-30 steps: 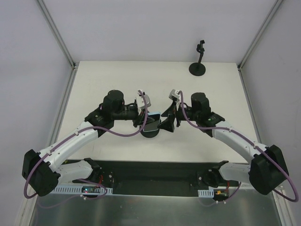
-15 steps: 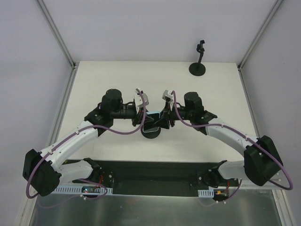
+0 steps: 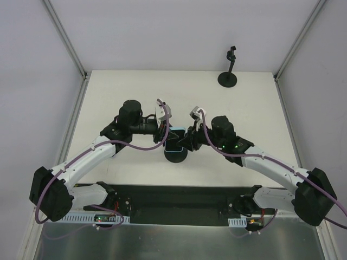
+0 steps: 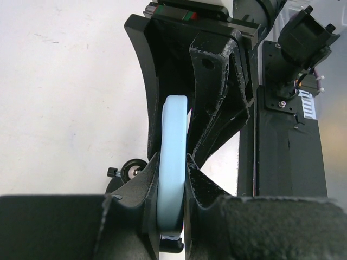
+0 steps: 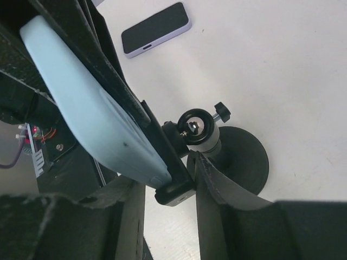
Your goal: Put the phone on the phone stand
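My left gripper (image 3: 169, 134) (image 4: 173, 162) is shut on a light blue phone (image 3: 175, 135) (image 4: 174, 162), held on edge over the black phone stand (image 3: 175, 154). In the right wrist view the phone (image 5: 92, 108) lies against the stand's black cradle (image 5: 174, 187), above its ball joint (image 5: 198, 125) and round base (image 5: 246, 162). My right gripper (image 3: 187, 141) (image 5: 168, 172) has closed in round the cradle's lower lip. Its right finger (image 5: 227, 189) touches the lip, and a thin gap shows on the left.
A second phone (image 5: 156, 28) with a dark screen and lilac case lies flat on the white table beyond the stand. Another black stand (image 3: 227, 78) with a thin pole stands at the back right corner. Grey walls enclose the table (image 3: 119, 97).
My right gripper came in from the right to the stand and its fingers narrowed round the cradle. My left gripper kept hold of the phone and shifted it slightly over the stand.
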{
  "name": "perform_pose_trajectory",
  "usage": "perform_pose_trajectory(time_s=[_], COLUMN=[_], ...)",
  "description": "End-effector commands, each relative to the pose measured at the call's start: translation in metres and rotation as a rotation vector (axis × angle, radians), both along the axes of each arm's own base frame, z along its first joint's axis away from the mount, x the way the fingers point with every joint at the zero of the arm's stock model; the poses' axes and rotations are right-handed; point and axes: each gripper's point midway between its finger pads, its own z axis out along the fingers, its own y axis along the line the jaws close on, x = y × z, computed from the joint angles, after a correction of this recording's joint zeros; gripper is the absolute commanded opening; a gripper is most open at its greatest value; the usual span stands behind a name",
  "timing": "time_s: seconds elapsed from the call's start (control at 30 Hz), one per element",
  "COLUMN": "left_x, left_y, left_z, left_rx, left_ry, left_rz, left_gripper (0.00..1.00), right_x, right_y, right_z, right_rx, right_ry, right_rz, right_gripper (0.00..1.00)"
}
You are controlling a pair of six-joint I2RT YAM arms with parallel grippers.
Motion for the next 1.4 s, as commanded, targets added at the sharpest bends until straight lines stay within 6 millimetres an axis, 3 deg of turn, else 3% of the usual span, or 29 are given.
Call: perform_pose_trajectory(time_s=[0.0,0.1,0.17,0.2,0.3,0.47,0.63,0.8,0.9,0.97,1.0,1.23,1.37], left_x=[-0.002,-0.004,-0.007,-0.010,-0.015,-0.023,-0.022,-0.003,0.001,-0.001,-0.003,-0.001,0.029], left_y=[-0.008,-0.009,-0.010,-0.010,-0.011,-0.011,-0.010,-0.002,0.003,0.005,0.006,0.031,0.056], left_z=[-0.002,-0.001,0.000,-0.001,0.001,0.006,0.009,0.015,0.023,0.029,0.031,0.066,0.068], left_rx=[-0.001,-0.006,-0.011,-0.013,-0.023,-0.039,-0.042,-0.039,-0.056,-0.068,-0.072,-0.118,-0.091], left_ry=[-0.028,-0.019,-0.017,-0.010,-0.008,-0.007,-0.008,0.010,0.013,-0.005,-0.012,-0.147,-0.201], left_rz=[-0.029,-0.042,-0.054,-0.070,-0.103,-0.145,-0.130,-0.026,-0.003,0.006,0.004,0.155,0.404], left_gripper=[0.00,0.00,0.00,0.00,0.00,0.00,0.00,0.40,0.50,0.77,0.82,0.84,0.84], right_x=[0.042,0.032,0.026,0.015,-0.002,-0.006,-0.023,-0.020,-0.015,-0.015,-0.015,-0.003,0.005], right_y=[-0.020,-0.018,-0.015,-0.011,-0.008,-0.013,-0.008,-0.003,-0.001,-0.002,-0.001,0.002,0.009], right_z=[0.016,0.012,0.016,0.018,0.032,0.052,0.070,0.077,0.078,0.076,0.077,0.074,0.074], right_rx=[0.080,0.036,0.026,0.030,0.047,0.069,0.095,0.098,0.094,0.082,0.081,0.057,0.057], right_ry=[0.055,0.051,0.020,0.025,0.003,-0.013,-0.052,-0.054,-0.070,-0.059,-0.061,-0.041,-0.013], right_rz=[-0.353,-0.292,-0.227,-0.150,-0.007,0.132,0.301,0.328,0.323,0.320,0.321,0.305,0.295], right_gripper=[0.00,0.03,0.31,0.61,0.82,0.84,0.82,0.79,0.79,0.79,0.78,0.78,0.74])
